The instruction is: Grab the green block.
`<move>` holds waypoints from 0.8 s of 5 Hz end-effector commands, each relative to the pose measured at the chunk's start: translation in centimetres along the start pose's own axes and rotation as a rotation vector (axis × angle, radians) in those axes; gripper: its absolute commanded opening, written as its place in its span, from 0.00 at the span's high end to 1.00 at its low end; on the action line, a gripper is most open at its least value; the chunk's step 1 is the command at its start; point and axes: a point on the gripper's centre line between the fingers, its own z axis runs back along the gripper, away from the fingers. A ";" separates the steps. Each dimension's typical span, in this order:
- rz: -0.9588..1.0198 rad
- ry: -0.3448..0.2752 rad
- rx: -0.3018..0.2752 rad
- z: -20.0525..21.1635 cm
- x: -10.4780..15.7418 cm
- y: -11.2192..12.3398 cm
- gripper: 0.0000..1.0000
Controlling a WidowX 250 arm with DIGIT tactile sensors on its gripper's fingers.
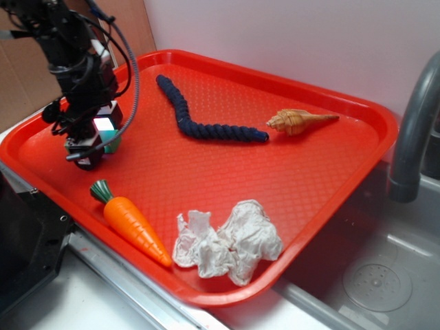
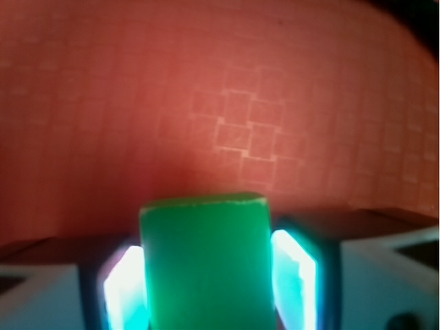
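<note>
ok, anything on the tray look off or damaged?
Nothing damaged. Only the crumpled white paper looks like stray litter, lying at the red tray's front edge beside the toy carrot. The green block sits squarely between the gripper fingers.

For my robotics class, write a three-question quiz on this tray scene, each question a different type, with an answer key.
1. True or false: the green block sits between the fingers of the gripper.
2. Multiple choice: which item lies nearest the toy carrot? A) seashell B) crumpled paper C) dark blue rope
3. Fill in: every item rests on a red ____.

Key: 1 true; 2 B; 3 tray.
</note>
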 end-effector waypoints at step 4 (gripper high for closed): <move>0.785 -0.157 -0.009 16.4 8.9 -1.7 1.00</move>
